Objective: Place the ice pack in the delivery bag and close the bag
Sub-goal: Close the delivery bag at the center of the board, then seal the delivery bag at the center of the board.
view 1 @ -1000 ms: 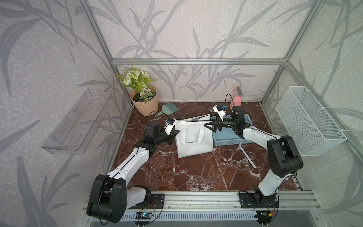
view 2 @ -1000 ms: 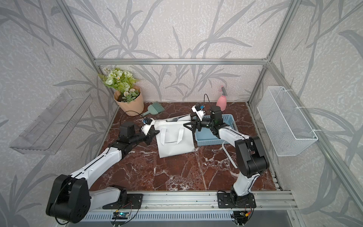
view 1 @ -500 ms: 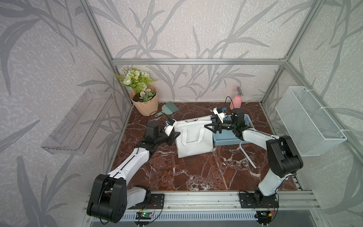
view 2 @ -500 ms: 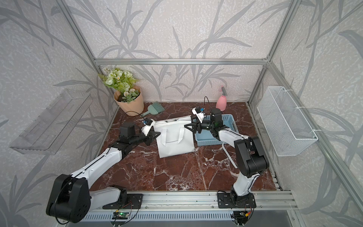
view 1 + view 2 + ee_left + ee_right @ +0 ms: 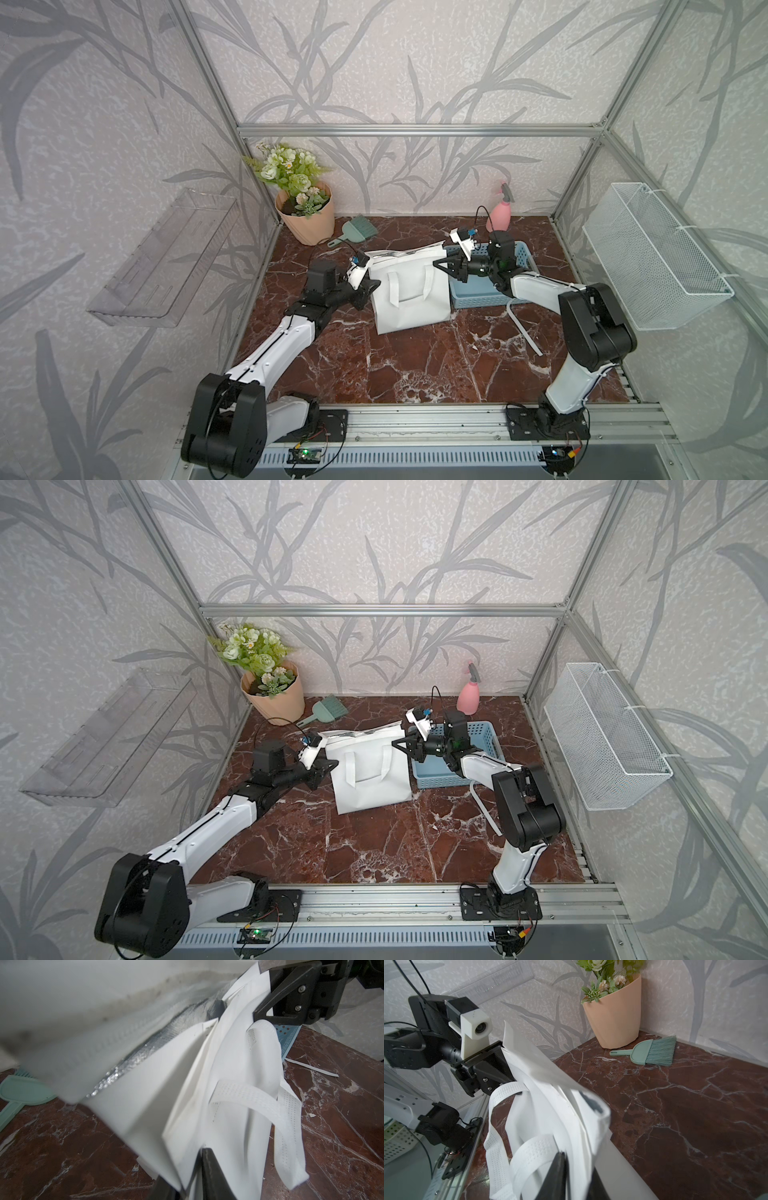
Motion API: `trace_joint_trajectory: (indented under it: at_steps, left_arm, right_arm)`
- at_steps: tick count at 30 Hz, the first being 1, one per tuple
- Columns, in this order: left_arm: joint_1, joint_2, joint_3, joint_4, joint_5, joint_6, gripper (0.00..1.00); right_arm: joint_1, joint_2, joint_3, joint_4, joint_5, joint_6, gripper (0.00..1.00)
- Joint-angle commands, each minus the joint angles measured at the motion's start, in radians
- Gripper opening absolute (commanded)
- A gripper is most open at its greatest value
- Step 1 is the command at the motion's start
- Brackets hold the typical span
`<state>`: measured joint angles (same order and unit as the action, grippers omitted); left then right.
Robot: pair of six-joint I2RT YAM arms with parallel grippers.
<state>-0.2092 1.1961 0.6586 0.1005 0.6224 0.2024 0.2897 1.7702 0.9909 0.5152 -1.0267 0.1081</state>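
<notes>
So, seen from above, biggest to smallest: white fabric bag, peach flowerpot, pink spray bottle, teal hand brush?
In a top view:
white fabric bag
peach flowerpot
pink spray bottle and teal hand brush look alike

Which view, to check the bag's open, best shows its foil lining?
Left wrist: the foil lining glitters close inside the delivery bag. Both top views show a thin grey strip; right wrist, only a dark gap.
</notes>
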Motion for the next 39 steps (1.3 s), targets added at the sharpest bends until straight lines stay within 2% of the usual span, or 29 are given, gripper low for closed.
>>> trace_joint_trajectory:
  at_steps: [1,3,4,6,8,12,16,18,20,24,28,31,35,37,39]
  left_arm:
    - [0.0,-0.017,-0.012,0.007,0.0,-0.015,0.14]
    - [-0.001,-0.008,-0.012,0.018,0.003,-0.017,0.12]
    - [0.0,-0.002,-0.013,0.02,0.009,-0.016,0.07]
    - [0.002,0.008,-0.006,0.019,0.021,-0.021,0.04]
    - [0.0,0.013,-0.002,0.019,0.029,-0.021,0.05]
    - [0.001,0.001,-0.003,0.018,0.026,-0.019,0.05]
    - [0.001,-0.014,-0.013,0.024,0.012,-0.02,0.06]
    - [0.002,-0.02,-0.015,0.023,0.0,-0.019,0.1]
    - [0.002,-0.03,-0.016,0.025,-0.021,-0.018,0.23]
    - [0.004,-0.066,-0.005,0.013,-0.097,-0.043,0.27]
    - [0.015,-0.115,0.077,-0.048,-0.186,-0.11,0.35]
    - [0.017,-0.153,0.167,-0.101,-0.256,-0.154,0.47]
    - [0.019,-0.144,0.306,-0.131,-0.234,-0.189,0.51]
    - [0.017,-0.105,0.365,-0.122,-0.227,-0.216,0.59]
    - [0.017,-0.039,0.429,-0.123,-0.211,-0.226,0.59]
  right_arm:
    - [0.006,-0.005,-0.039,0.067,-0.012,0.058,0.19]
    - [0.008,-0.008,-0.046,0.122,-0.016,0.108,0.47]
    - [0.009,-0.008,-0.047,0.145,-0.025,0.13,0.47]
    - [0.017,-0.004,-0.042,0.153,-0.033,0.143,0.47]
    - [0.033,0.006,-0.032,0.135,-0.035,0.133,0.42]
    - [0.043,0.014,-0.03,0.123,-0.036,0.128,0.22]
    - [0.041,-0.002,-0.043,0.127,-0.031,0.126,0.1]
    - [0.04,-0.014,-0.046,0.116,-0.027,0.116,0.0]
    - [0.04,-0.025,-0.049,0.113,-0.029,0.117,0.0]
    - [0.04,-0.046,-0.058,0.115,-0.029,0.117,0.0]
    - [0.039,-0.06,-0.069,0.126,-0.026,0.121,0.0]
    - [0.039,-0.06,-0.074,0.129,-0.024,0.126,0.0]
    - [0.04,-0.091,-0.083,0.138,-0.021,0.128,0.0]
    - [0.041,-0.095,-0.087,0.144,-0.02,0.13,0.0]
    - [0.042,-0.098,-0.09,0.145,-0.019,0.131,0.0]
